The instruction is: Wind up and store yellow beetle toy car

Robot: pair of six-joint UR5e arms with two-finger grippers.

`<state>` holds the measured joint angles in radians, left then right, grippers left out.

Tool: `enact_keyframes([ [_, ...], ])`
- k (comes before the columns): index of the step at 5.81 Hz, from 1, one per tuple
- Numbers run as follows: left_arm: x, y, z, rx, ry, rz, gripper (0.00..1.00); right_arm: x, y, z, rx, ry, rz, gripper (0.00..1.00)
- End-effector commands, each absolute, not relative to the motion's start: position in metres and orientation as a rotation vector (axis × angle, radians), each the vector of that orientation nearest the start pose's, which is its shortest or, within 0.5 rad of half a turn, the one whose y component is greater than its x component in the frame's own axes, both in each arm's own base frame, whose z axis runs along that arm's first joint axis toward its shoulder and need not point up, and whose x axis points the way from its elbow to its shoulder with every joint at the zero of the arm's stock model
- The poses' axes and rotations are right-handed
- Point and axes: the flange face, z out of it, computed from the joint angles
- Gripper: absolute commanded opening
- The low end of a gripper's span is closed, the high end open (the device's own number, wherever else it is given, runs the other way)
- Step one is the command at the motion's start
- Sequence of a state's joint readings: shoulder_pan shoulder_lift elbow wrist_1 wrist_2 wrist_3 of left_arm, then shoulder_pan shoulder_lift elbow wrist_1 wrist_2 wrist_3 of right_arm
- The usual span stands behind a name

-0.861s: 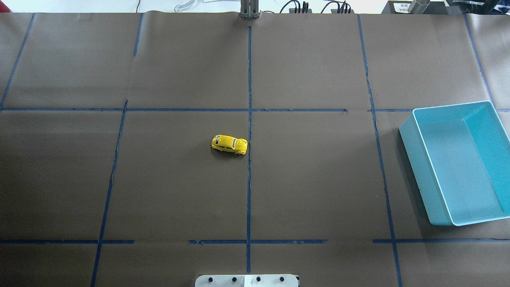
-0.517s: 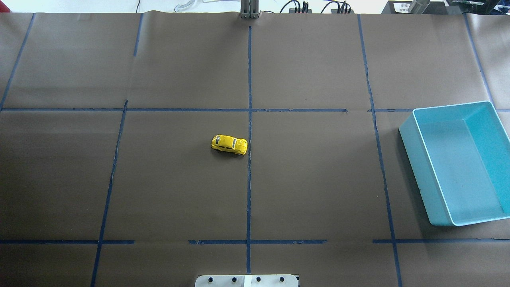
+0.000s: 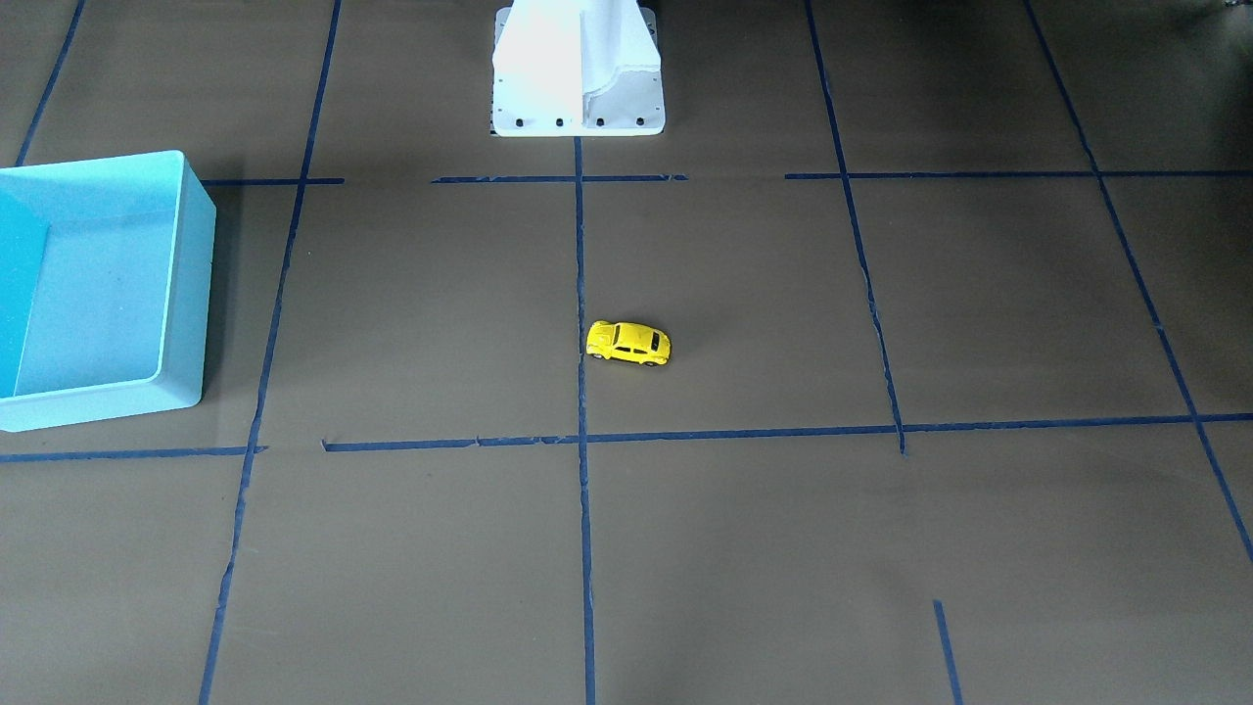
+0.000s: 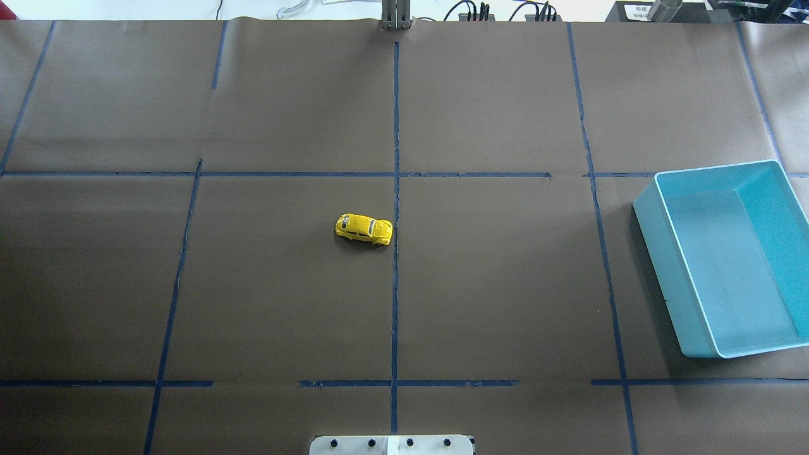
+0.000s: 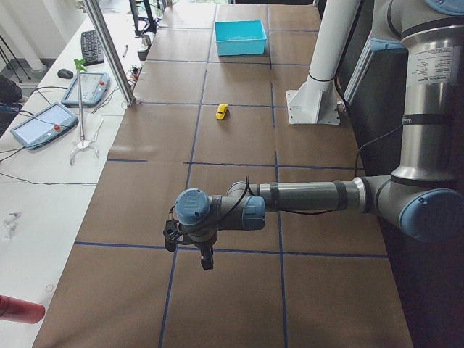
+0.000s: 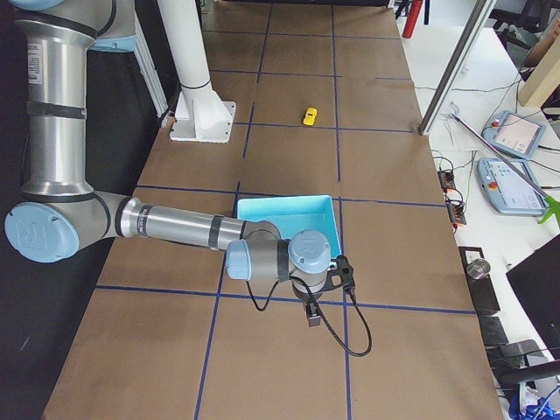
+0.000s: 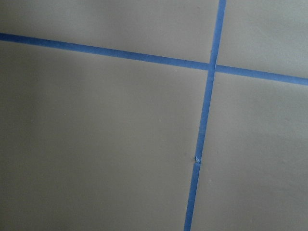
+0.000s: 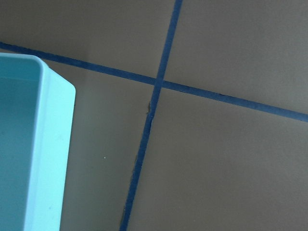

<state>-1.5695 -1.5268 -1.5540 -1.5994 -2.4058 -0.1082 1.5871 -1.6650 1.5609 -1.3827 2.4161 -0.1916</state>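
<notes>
While the yellow beetle toy car (image 4: 364, 230) is sitting on its wheels near the middle of the counter (image 4: 505, 297), just beside the central blue tape line (image 4: 395, 126) on the robot's left of it, the light blue bin (image 4: 663, 253) is resting well apart from it, at the robot's right edge. The left arm's fingers (image 5: 206, 259) are hanging over bare counter far from the car. The right arm's fingers (image 6: 312, 315) are hovering near the bin's end. Whether either pair is apart or together cannot be told from these side views.
</notes>
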Motion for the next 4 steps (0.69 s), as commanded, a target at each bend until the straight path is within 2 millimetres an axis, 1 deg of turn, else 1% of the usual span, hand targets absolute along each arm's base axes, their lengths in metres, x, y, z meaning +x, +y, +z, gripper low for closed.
enact_keyframes([
  [1,-0.052,-0.475,0.672,-0.068,0.829,-0.097,1.00,0.062,-0.438,0.676,0.146,-0.895,-0.188,1.00],
  [2,-0.037,-0.480,0.667,-0.066,0.827,-0.057,1.00,0.064,-0.435,0.680,0.114,-0.888,-0.171,1.00],
  [3,0.019,-0.491,0.640,-0.066,0.841,0.070,1.00,0.065,-0.435,0.683,0.110,-0.863,-0.174,1.00],
  [4,0.047,-0.496,0.614,-0.038,0.848,0.143,1.00,0.065,-0.439,0.670,0.137,-0.860,-0.186,1.00],
])
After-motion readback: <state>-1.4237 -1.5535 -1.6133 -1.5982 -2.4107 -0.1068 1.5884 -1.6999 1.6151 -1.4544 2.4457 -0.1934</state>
